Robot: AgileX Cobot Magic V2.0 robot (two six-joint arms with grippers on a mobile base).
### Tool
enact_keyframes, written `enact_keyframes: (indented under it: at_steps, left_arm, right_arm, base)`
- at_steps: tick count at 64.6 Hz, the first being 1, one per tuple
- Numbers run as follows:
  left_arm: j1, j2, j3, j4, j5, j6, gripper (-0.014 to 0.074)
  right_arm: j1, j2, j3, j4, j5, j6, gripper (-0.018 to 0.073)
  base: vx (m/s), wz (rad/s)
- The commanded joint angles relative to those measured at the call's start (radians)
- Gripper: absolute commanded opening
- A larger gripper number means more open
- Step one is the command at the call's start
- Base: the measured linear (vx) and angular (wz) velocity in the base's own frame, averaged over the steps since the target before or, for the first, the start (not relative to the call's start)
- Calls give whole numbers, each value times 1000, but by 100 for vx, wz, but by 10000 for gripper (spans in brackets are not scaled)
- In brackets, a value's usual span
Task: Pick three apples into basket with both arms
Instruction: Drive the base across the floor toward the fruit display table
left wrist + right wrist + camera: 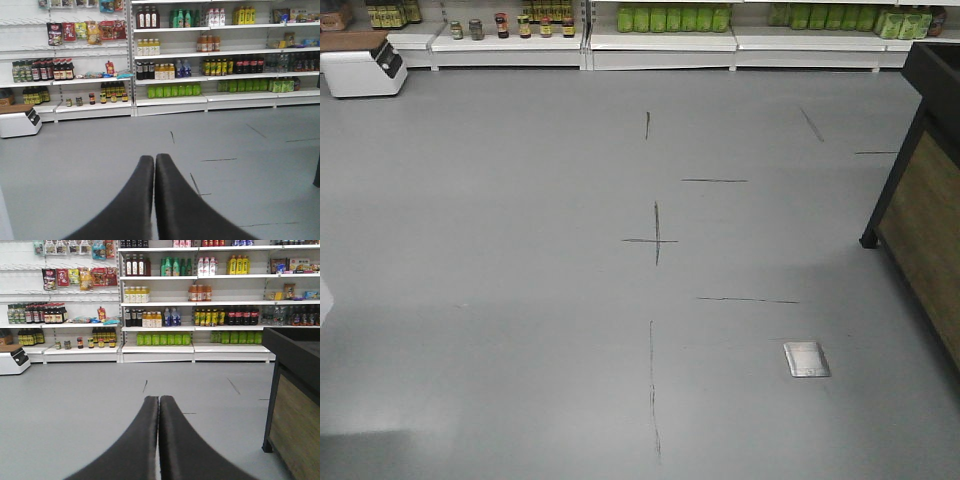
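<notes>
No apples and no basket show in any view. My left gripper (154,158) is shut, its two black fingers pressed together with nothing between them, pointing over bare grey floor toward the store shelves. My right gripper (159,400) is shut and empty too, aimed the same way. Neither arm appears in the front view, which shows mostly floor.
A dark stand with a wooden side panel (920,190) (295,410) is at the right. White shelves of bottles and jars (200,60) line the back wall. A white box-shaped machine (362,68) sits far left. A small metal floor plate (806,359) lies at lower right.
</notes>
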Motion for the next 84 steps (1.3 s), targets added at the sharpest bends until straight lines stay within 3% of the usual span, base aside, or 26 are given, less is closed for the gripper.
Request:
enact_keyframes:
  at_steps: [1, 43, 84]
  left_arm:
    - [0, -16, 22, -8, -65, -2, -6]
    - [0, -16, 22, -8, -65, -2, -6]
    - [0, -16, 22, -8, -65, -2, -6]
  right_arm:
    - [0, 18, 4, -3, -70, -9, -9]
    - [0, 18, 4, -3, -70, -9, -9]
    - [0, 18, 4, -3, -70, -9, -9]
  base:
    - [25, -16]
    - [27, -34]
    - [24, -63]
